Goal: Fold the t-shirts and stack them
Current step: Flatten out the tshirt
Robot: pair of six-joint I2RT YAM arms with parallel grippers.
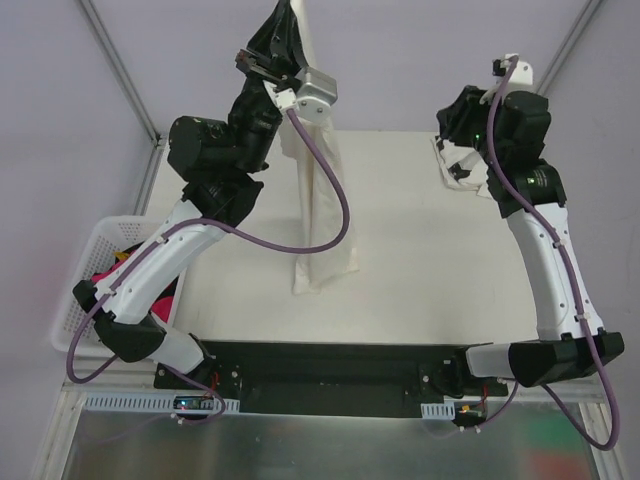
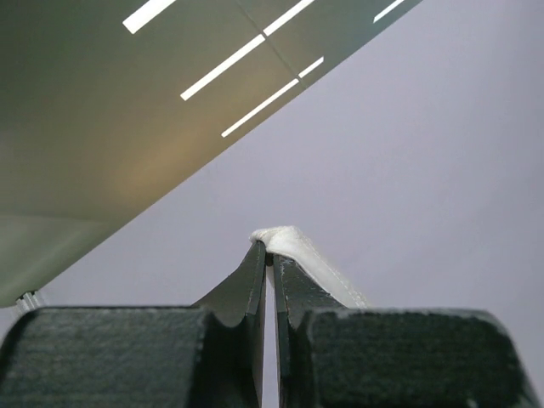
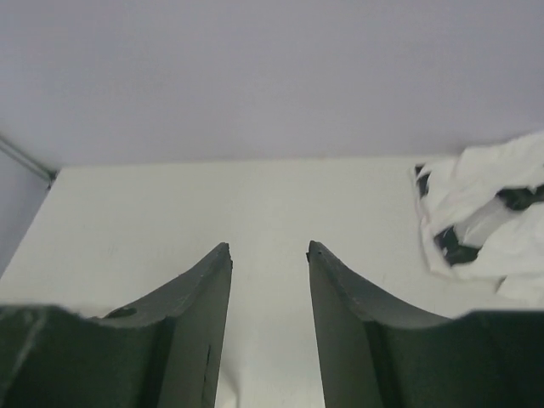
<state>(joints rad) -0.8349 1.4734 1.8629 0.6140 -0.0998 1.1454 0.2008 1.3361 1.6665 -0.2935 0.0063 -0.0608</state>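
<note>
The plain cream-white t-shirt (image 1: 322, 215) hangs in a long bunched strip from high above the table, and its lower end rests on the tabletop. My left gripper (image 2: 270, 252) is raised at the top of the top view and is shut on an edge of that shirt (image 2: 310, 255). The white t-shirt with black marks (image 3: 484, 212) lies folded at the table's far right corner. My right gripper (image 3: 268, 248) is open and holds nothing. It hovers over bare table just left of the printed shirt (image 1: 452, 168).
A white plastic basket (image 1: 88, 262) with red and dark cloth inside stands off the table's left edge. The white table (image 3: 212, 204) ends at a grey back wall. A metal frame post (image 1: 120, 70) rises at the far left corner.
</note>
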